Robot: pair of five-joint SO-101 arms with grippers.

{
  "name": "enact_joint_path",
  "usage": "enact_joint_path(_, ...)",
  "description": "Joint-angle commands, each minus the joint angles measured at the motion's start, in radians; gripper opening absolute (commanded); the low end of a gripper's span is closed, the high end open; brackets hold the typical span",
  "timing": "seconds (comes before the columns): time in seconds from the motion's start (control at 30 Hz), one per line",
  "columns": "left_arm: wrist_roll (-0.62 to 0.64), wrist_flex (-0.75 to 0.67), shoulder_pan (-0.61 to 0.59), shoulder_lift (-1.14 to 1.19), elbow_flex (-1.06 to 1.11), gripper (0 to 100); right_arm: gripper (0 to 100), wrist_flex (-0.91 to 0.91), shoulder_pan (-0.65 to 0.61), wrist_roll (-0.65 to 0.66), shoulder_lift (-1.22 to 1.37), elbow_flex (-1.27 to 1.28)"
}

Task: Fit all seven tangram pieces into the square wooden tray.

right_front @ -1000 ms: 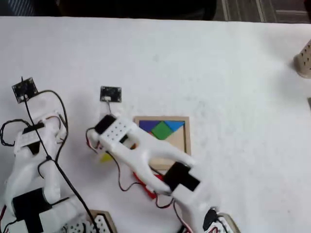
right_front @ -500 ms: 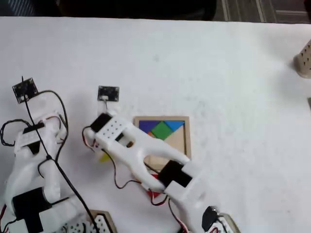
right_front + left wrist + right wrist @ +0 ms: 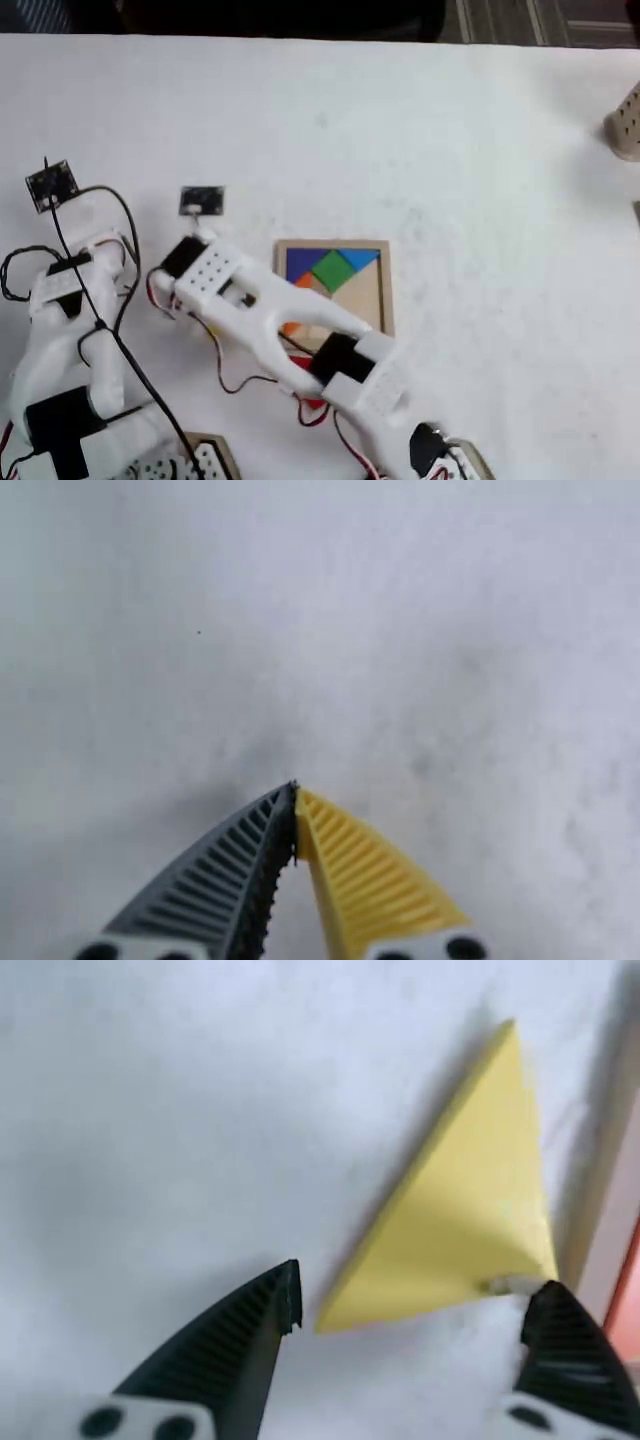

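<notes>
The right gripper [image 3: 415, 1295] hangs with its jaws apart on either side of the yellow triangle [image 3: 460, 1220], which lies just left of the wooden tray [image 3: 384, 290], so the pick-up seems in hand and next it must close and lift.

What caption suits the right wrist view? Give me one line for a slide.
Right gripper, open, straddling the yellow tangram triangle lying on the white table beside the wooden tray.

arms [image 3: 60, 330] [image 3: 270, 315]: 2 | pincers [image 3: 293, 795] [image 3: 415, 1295]: 2 | tray [image 3: 386, 290]: 1 | yellow triangle [image 3: 460, 1220]: 1 | small black boards [image 3: 50, 183] [image 3: 202, 199]: 2 | tabletop [image 3: 480, 150]: 1
</notes>
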Motion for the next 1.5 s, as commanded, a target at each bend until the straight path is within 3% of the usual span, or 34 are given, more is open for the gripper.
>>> enact_joint_path(0.0, 0.003, -0.04, -0.002, -0.002, -0.051, 2, 34.0, 0.027, -0.002, -0.005, -0.025, -0.078)
enact_joint_path(0.63, 0.003, -0.04, -0.004, -0.002, -0.051, 2, 33.8, 0.05, 0.058, -0.005, 0.122, -0.106)
enact_joint_path(0.8, 0.003, -0.04, -0.004, -0.002, -0.051, 2, 28.1, 0.022, 0.024, 0.002, 0.122, -0.107)
enact_joint_path(1.13, 0.003, -0.04, -0.007, -0.002, -0.051, 2, 28.3, 0.024, 0.008, 0.084, 0.099, -0.135)
enact_joint_path(1.47, 0.003, -0.04, -0.007, -0.002, -0.048, 2, 28.3, 0.056, 0.038, 0.313, 0.096, -0.115)
